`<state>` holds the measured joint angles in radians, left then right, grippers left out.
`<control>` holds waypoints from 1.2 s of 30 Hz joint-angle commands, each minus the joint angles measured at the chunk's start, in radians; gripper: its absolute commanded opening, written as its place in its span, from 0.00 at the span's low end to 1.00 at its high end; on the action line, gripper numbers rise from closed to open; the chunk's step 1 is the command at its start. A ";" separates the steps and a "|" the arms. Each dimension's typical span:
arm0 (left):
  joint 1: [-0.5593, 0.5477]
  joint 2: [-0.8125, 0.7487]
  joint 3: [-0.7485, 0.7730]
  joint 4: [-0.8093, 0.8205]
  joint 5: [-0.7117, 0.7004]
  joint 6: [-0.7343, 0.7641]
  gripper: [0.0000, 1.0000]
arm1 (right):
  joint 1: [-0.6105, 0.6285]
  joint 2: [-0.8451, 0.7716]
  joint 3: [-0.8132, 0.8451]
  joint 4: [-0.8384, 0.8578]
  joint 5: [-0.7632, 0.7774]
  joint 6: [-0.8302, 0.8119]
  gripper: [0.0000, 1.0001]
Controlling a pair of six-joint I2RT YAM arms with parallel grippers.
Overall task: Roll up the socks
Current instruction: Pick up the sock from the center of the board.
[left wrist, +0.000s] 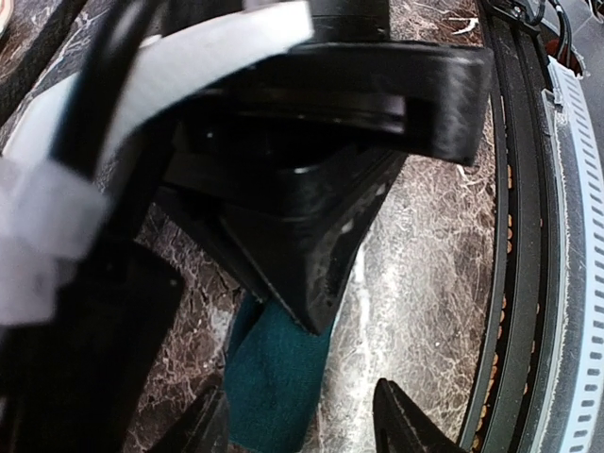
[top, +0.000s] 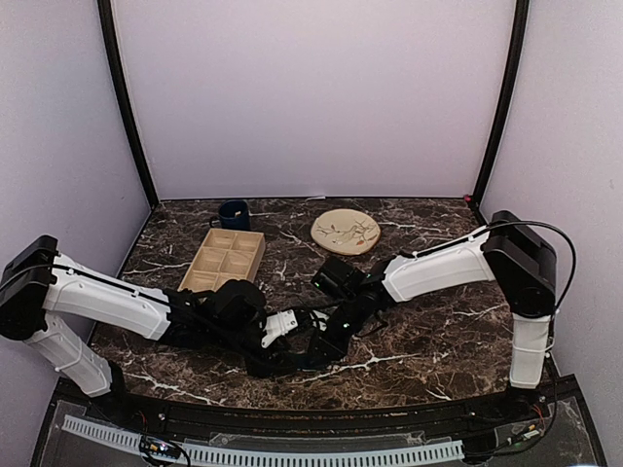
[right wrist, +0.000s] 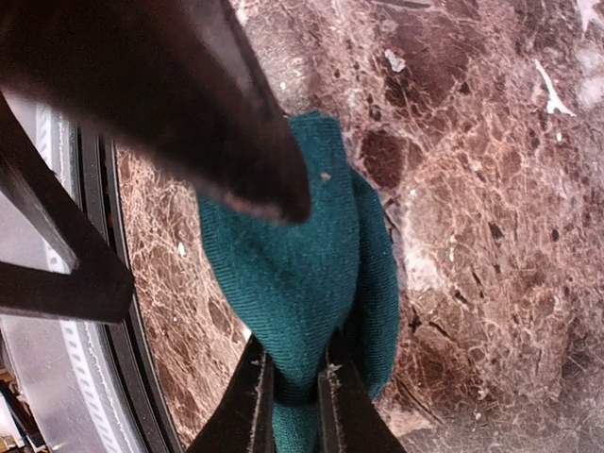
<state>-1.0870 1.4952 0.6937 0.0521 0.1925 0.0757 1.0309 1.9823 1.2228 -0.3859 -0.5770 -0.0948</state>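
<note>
— Right gripper [right wrist: 294, 373]?
— Pressed nearly together. Pinched a fold of the teal sock [right wrist: 283, 274] between its fingertips [right wrist: 257, 389].
— And the rest of the sock?
— Fanned out beyond those tips. Lay flat on the marble table [right wrist: 491, 189], close to the table's near edge.
— Left gripper [left wrist: 300, 415]?
— Stood spread wide, with the other end of the sock between the two tips. Sat close to one tip, apart from the other. Gripped nothing.
— Placement of the two grippers?
— Met nose to nose at the near middle of the table, one arm reaching in from the left, the other from the right.
— Farther out?
— Wooden compartment tray [top: 226, 261] on the far left side, dark blue mug [top: 234, 214] just behind it, patterned plate [top: 346, 232] far and to the right. All well apart from the sock.
</note>
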 commanded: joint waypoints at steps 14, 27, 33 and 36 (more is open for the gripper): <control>-0.062 0.067 -0.028 0.121 -0.162 0.069 0.56 | -0.006 0.049 0.016 -0.077 -0.074 -0.012 0.08; -0.076 0.127 -0.017 0.141 -0.192 0.103 0.56 | -0.008 0.056 0.025 -0.083 -0.107 -0.021 0.08; -0.081 0.153 -0.005 0.141 -0.187 0.113 0.52 | -0.008 0.059 0.035 -0.092 -0.117 -0.025 0.08; -0.084 0.167 0.003 0.134 -0.193 0.118 0.52 | -0.008 0.060 0.037 -0.094 -0.121 -0.026 0.08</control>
<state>-1.1576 1.6226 0.6811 0.2115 0.0101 0.1593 1.0084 2.0121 1.2461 -0.4267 -0.6640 -0.1223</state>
